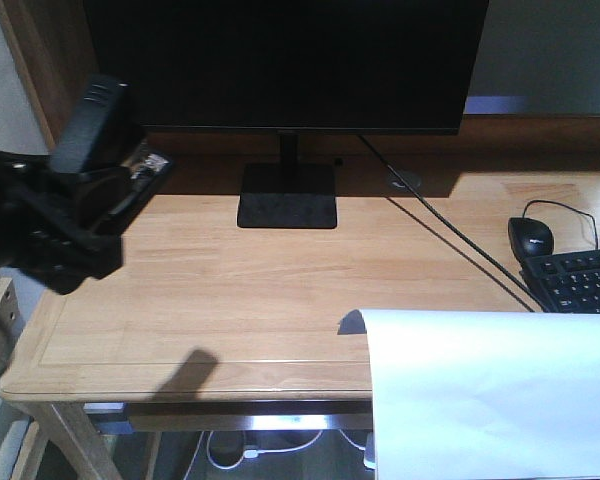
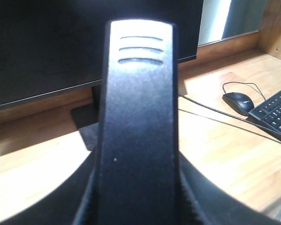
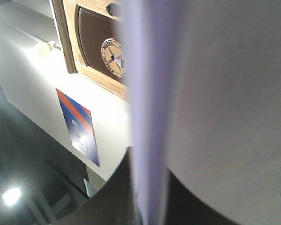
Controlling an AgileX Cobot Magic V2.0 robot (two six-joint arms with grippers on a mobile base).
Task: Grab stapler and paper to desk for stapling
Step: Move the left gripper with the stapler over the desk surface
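Over the left end of the surface (image 1: 230, 290), left gripper (image 1: 105, 190) clamps the stapler (image 1: 90, 125) aloft; right gripper (image 3: 147, 208) pinches the paper (image 1: 490, 390) over the front-right edge. Best lower both gently, paper flat first, stapler just beside it.

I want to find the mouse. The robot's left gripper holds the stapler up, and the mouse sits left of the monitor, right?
Not quite. The mouse sits right of the monitor, beside the keyboard, as the front-facing view shows. The left gripper does hold the stapler up.
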